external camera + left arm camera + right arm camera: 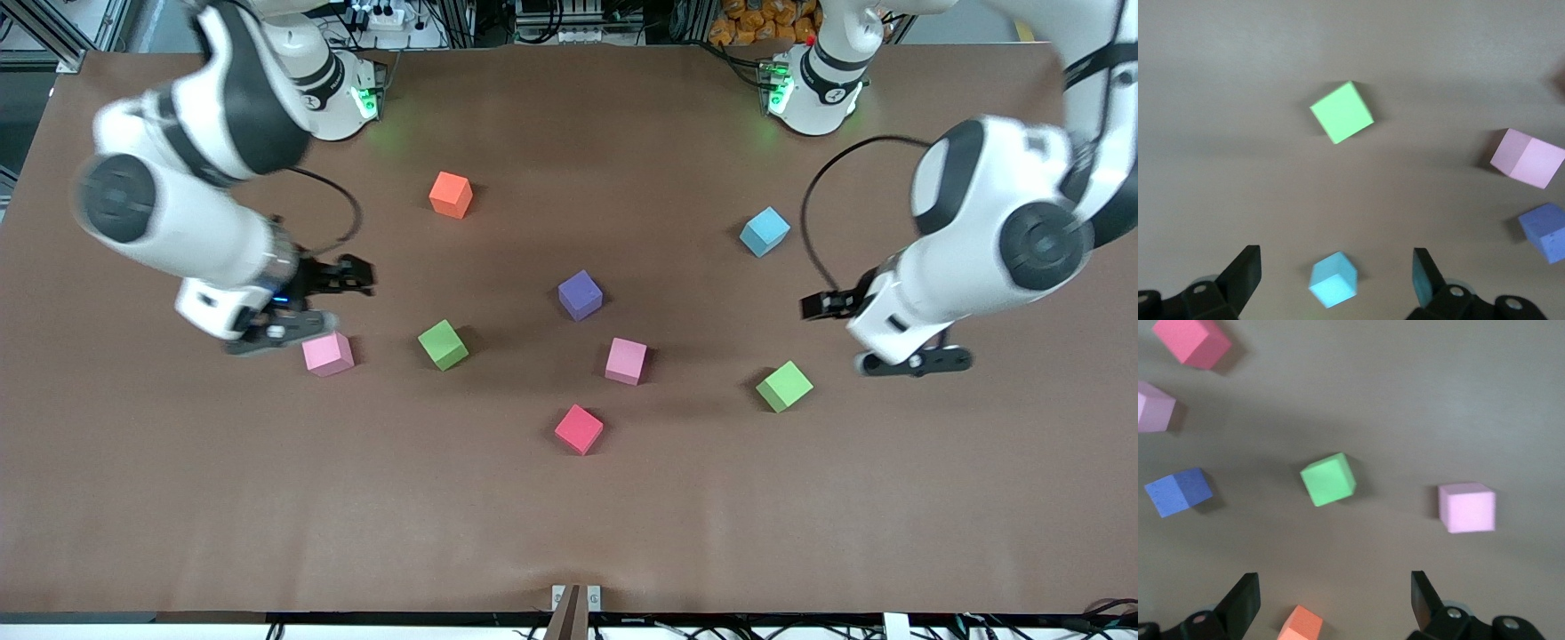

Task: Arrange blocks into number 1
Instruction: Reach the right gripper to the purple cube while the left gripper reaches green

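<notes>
Orange block [1300, 626] cut by edge

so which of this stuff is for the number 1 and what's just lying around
For the job:
orange block
blue block
purple block
green blocks
pink blocks
red block

Lying about:
nothing loose on the table

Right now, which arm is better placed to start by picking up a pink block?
Right. The right gripper hangs open beside the pink block at its end of the table; the left gripper, also open, is nearer a green block.
</notes>
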Tool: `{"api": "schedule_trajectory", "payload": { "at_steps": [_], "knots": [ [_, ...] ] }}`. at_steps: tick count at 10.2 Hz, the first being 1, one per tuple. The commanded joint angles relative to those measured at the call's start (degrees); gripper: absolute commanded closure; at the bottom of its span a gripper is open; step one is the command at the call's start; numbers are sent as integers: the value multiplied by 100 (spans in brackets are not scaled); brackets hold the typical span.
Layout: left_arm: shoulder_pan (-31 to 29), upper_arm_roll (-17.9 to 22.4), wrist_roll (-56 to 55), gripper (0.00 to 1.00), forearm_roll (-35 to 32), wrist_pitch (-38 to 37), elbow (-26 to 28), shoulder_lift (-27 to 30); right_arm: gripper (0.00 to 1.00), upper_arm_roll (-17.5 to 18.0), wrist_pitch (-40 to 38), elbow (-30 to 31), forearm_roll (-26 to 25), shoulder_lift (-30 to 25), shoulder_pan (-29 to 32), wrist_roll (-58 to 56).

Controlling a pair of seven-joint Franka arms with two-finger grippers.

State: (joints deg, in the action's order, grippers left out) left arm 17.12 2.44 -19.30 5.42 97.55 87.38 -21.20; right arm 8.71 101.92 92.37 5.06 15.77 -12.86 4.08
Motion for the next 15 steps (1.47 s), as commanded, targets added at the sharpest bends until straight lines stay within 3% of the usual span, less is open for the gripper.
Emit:
{"api": "schedule_trajectory", "payload": {
  "at_steps": [1, 8, 10, 15],
  "knots": [
    [291, 125, -486, 0, 310, 473, -116, -646, 0, -10, 361, -123, -241, 407, -663, 452],
    [143, 336, -827, 0, 451, 1152, -28, -1483, 0, -10, 1856, -166, -568, 1594, -2360, 1112],
    [72, 336, -1697, 0, 652, 1310, 33, -1501, 0, -10, 2234, -193, -568, 1902, -2528, 1113],
    [28, 336, -1718, 0, 653, 2145, 375, -1650, 0, -10, 2586, -492, -550, 2465, -2792, 1243]
  ]
}}
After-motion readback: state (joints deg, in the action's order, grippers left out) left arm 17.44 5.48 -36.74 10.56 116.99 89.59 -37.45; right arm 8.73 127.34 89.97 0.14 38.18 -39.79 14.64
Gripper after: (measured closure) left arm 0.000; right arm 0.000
